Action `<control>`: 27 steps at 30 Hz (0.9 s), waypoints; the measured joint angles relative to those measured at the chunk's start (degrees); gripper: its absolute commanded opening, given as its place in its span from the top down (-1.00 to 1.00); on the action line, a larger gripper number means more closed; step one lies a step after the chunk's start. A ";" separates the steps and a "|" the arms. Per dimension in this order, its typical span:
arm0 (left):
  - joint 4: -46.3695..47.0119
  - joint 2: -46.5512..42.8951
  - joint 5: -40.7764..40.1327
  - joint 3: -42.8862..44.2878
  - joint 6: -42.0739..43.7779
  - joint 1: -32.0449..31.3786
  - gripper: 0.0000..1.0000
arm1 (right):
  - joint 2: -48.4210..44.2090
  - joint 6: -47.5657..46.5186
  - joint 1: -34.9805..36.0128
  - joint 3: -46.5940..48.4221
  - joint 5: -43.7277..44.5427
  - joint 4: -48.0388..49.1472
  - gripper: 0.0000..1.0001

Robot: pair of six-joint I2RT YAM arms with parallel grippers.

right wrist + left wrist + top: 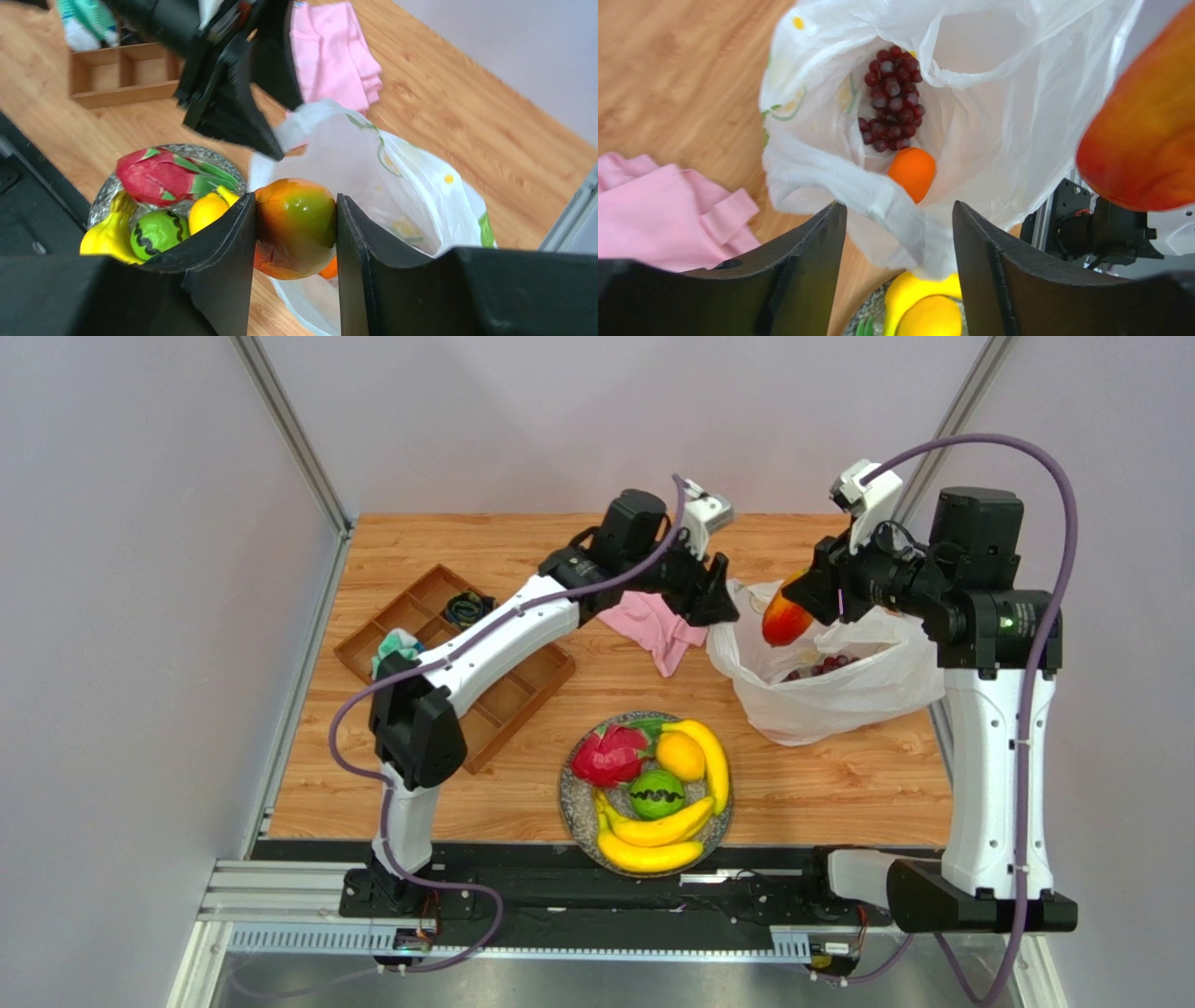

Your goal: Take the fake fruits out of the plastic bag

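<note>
Plastic bag (842,703) sits crumpled on the right rear of the counter (463,798), mouth open upward. White translucent film with a faint floral print.

Inside the bag: dark purple grapes (892,98) at the bottom, with an orange (913,171) just beside them.

Right claw (295,203) is clamped on a mango (295,234), red-orange with a green flush, one finger on each flank. The fruit hangs above the bag's mouth, toward its left side.

Left claw (898,210) is at the bag's left rim, pointing mostly sideways, to the right and slightly down. Its fingers are apart and grip nothing. A fold of bag film shows in the gap; cannot tell whether it touches either finger.

Pink cloth (652,623) lies on the counter just left of the bag, beneath the left wrist.

Plate (568,784) is near centre, well apart from the bag. It holds:
- dragon fruit (610,753)
- lemon (682,753)
- green round fruit (655,793) with dark stripes
- yellow bananas (652,840) along the near and right edges

Wooden compartment tray (414,609) sits at left rear, partly hidden under the left arm.
</note>
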 measured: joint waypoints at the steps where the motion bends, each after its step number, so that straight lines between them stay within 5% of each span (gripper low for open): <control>1: -0.85 -1.73 -0.17 -0.24 0.04 0.98 -0.39 | -0.09 -0.50 1.86 1.90 -0.13 -0.98 0.48; 9: -3.19 -22.03 -1.97 -9.01 2.05 10.78 -0.41 | 1.09 -3.72 23.02 1.70 2.25 -8.63 0.50; 13: -4.46 -34.82 -2.54 -17.18 4.74 10.84 -0.41 | 7.85 -1.95 29.38 0.83 2.78 -9.66 0.52; 19: -6.12 -48.72 0.15 -27.78 6.54 13.29 -0.40 | 21.53 -0.13 30.58 -0.94 2.97 -9.51 0.53; 27: -6.71 -50.93 3.61 -33.81 6.93 23.43 -0.40 | 32.26 4.83 30.21 -2.08 -0.17 -9.84 0.51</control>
